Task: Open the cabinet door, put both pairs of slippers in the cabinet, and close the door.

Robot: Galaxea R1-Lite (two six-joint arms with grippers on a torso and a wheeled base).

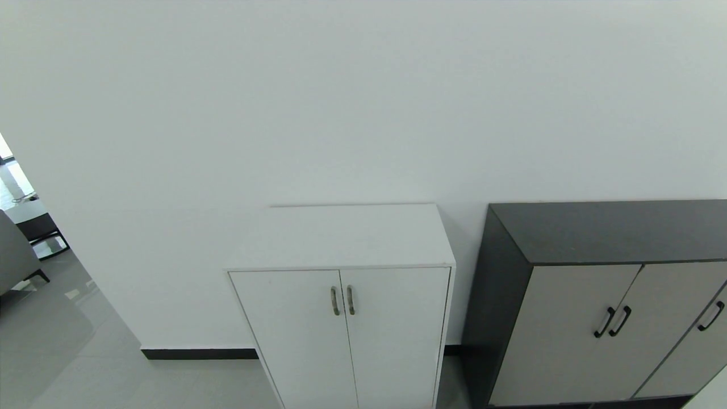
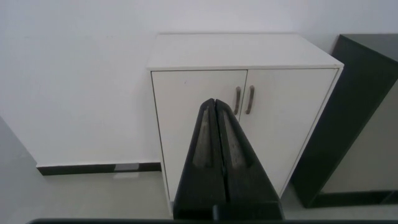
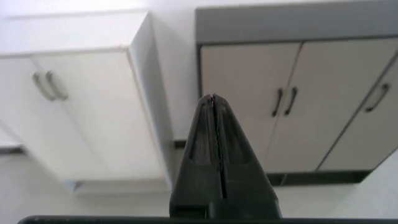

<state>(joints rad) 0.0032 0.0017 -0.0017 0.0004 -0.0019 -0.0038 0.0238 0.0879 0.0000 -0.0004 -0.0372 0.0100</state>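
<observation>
At far left, grey chair (image 1: 14, 255) on the floor (image 1: 85, 363). Left gripper (image 2: 215, 102) clamped together, nothing held, pointing at the white cabinet (image 1: 341, 238) from well apart. Mid-view, against the wall (image 1: 341, 113), both its doors closed, paired handles (image 1: 343, 300) at the seam. Near on the right, dark cabinet (image 1: 596, 233), grey doors closed. Right gripper (image 3: 212, 98) clamped together, empty, facing it.

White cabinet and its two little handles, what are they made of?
The white cabinet looks like painted or laminated wood board: its panels are flat, smooth and matte, with crisp edges. Its handles look like brushed metal, judging by their dull grey sheen, though coated plastic can't be ruled out.
</observation>
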